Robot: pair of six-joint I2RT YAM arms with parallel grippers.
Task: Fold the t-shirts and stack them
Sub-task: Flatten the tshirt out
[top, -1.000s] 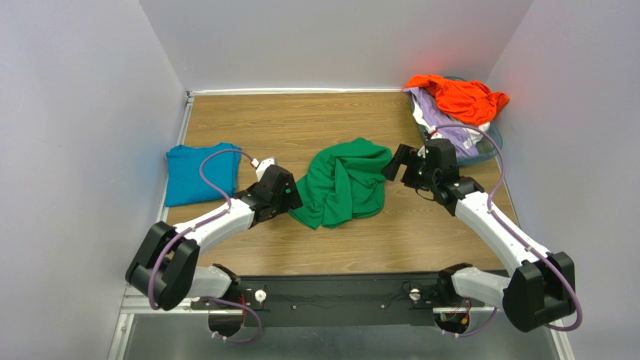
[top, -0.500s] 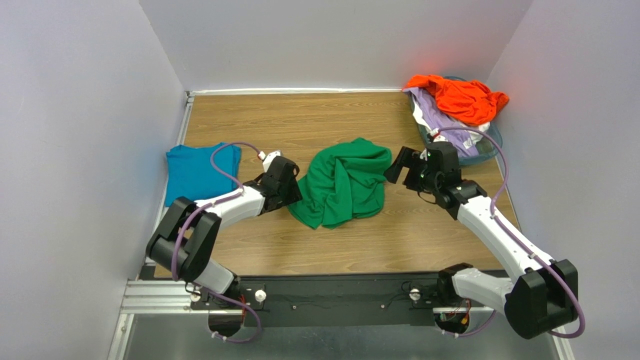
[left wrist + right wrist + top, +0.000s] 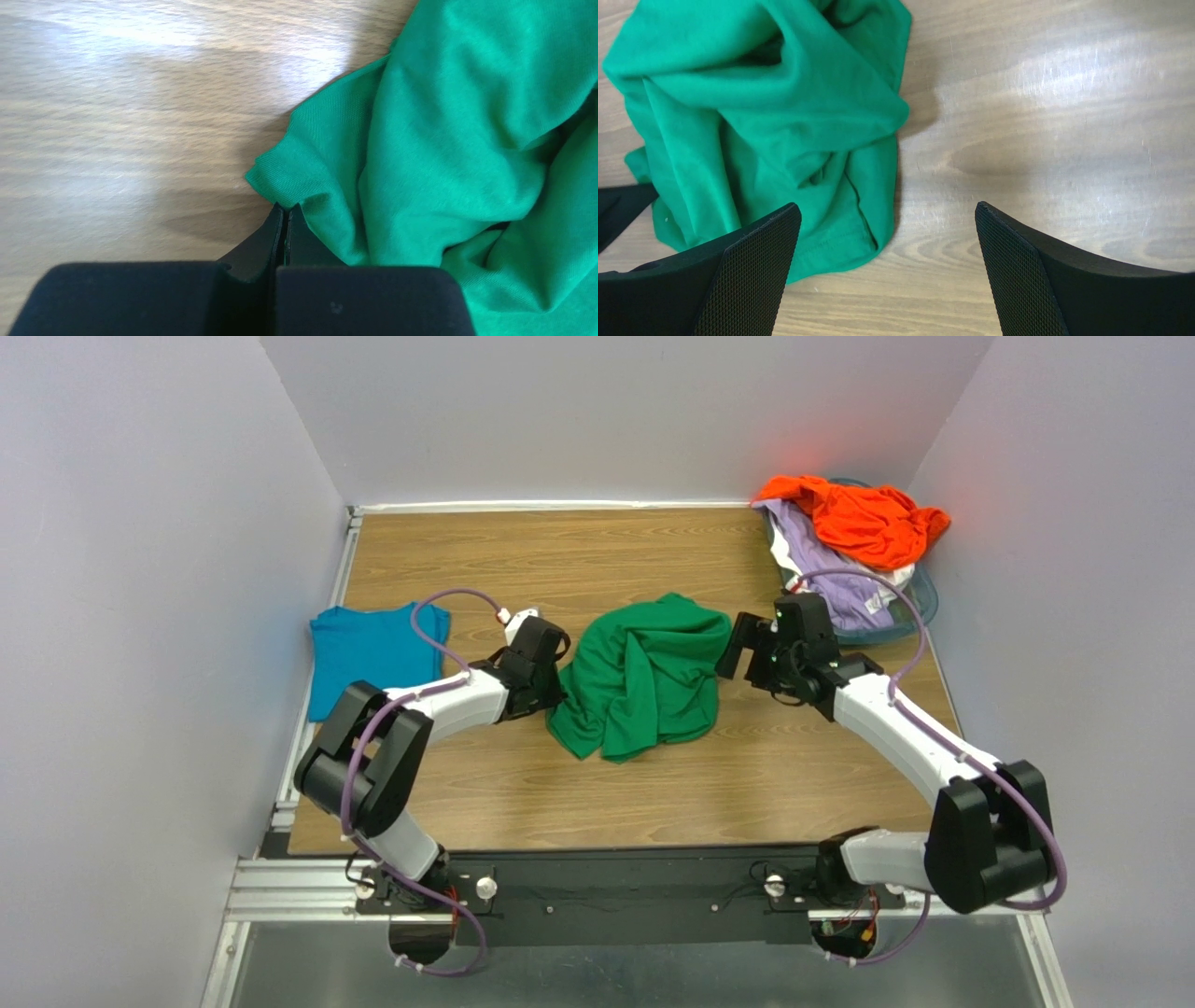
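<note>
Crumpled bright green cloth t-shirt (image 3: 638,679): left edge is met by clenched left gripper (image 3: 284,210), grasp undeterminable; right gripper (image 3: 885,208) is held spread at its right edge.

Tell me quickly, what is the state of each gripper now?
Left gripper: closed at green t-shirt edge; grip unclear.
Right gripper: open, holding nothing.

Five t-shirts: one green t-shirt (image 3: 638,679) at the centre of the counter (image 3: 561,560), one teal t-shirt (image 3: 368,655) at 9 o'clock, and three heaped at 2 o'clock, namely an orange t-shirt (image 3: 859,518), a lavender t-shirt (image 3: 807,553) and a white t-shirt (image 3: 877,591), mostly buried. One clear basket (image 3: 919,602) sits under that heap. One counter. Two arms: left arm (image 3: 435,707), right arm (image 3: 898,728).
</note>
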